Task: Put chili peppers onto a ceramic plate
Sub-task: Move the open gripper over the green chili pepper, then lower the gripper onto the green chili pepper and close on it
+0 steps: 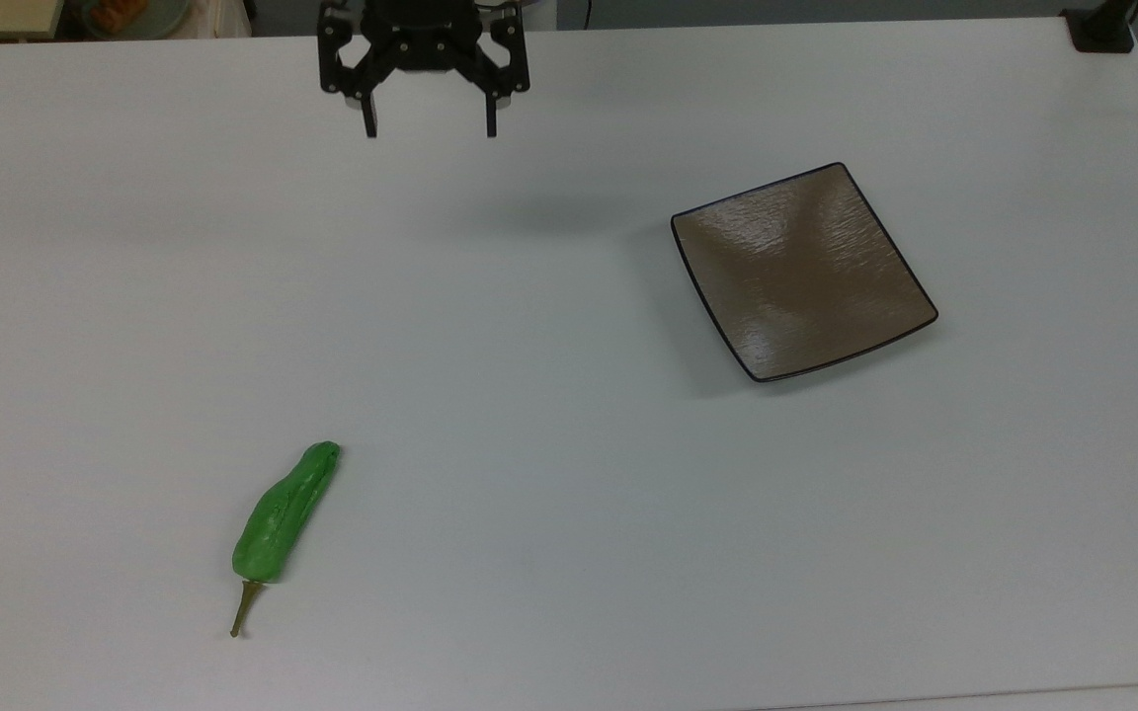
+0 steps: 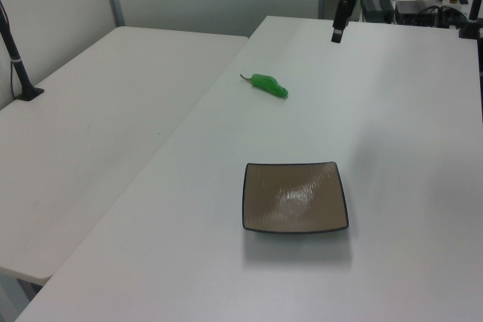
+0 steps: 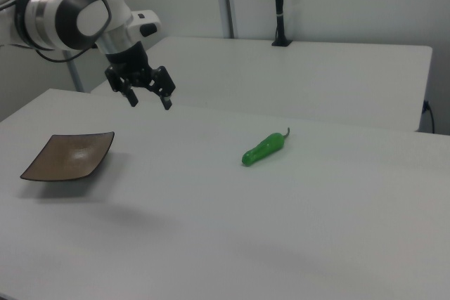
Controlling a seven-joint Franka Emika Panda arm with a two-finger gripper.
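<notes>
Presently, the black two-finger hand (image 1: 428, 131) hangs above the white worktop (image 1: 549, 474), fingers spread, holding nothing. The bright green, lumpy chili pepper (image 1: 284, 513) lies flat on the worktop at the top view's lower left, well apart from the square glossy brown ceramic plate (image 1: 802, 272), which is bare.

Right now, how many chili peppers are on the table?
1. The chili pepper lies on the white table at the top view's lower left, apart from the ceramic plate. Nothing could hide another.
</notes>
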